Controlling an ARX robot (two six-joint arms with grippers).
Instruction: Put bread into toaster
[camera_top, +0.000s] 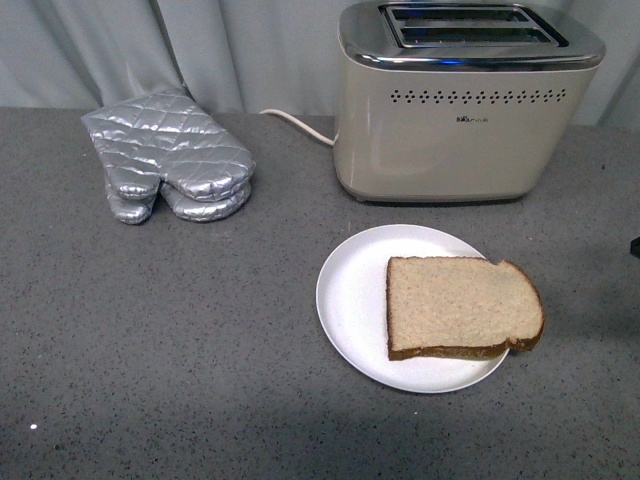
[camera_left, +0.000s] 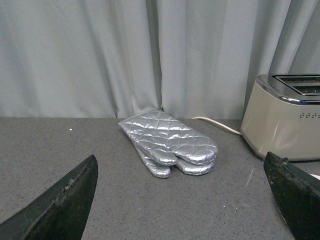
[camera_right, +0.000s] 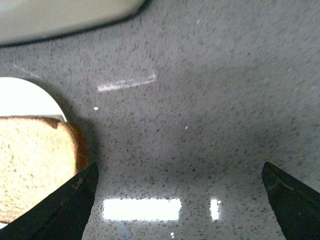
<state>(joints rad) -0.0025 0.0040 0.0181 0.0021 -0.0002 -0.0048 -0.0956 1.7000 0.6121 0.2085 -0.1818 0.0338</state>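
The bread (camera_top: 460, 305) lies flat on a round white plate (camera_top: 350, 300) in front of the cream toaster (camera_top: 455, 125), whose two slots on top stand empty. In the right wrist view the bread (camera_right: 35, 160) sits just beside one finger of my open right gripper (camera_right: 180, 200), which hovers over bare counter; the toaster's base (camera_right: 60, 17) shows at the far edge. My left gripper (camera_left: 185, 200) is open and empty over the counter, facing the mitts, with the toaster (camera_left: 285, 120) off to one side. Neither arm shows in the front view, save a dark tip at the right edge.
A pair of silver quilted oven mitts (camera_top: 170, 155) lies at the back left, also in the left wrist view (camera_left: 170, 142). The toaster's white cord (camera_top: 295, 122) runs behind it. A grey curtain hangs behind the speckled grey counter (camera_top: 150, 350).
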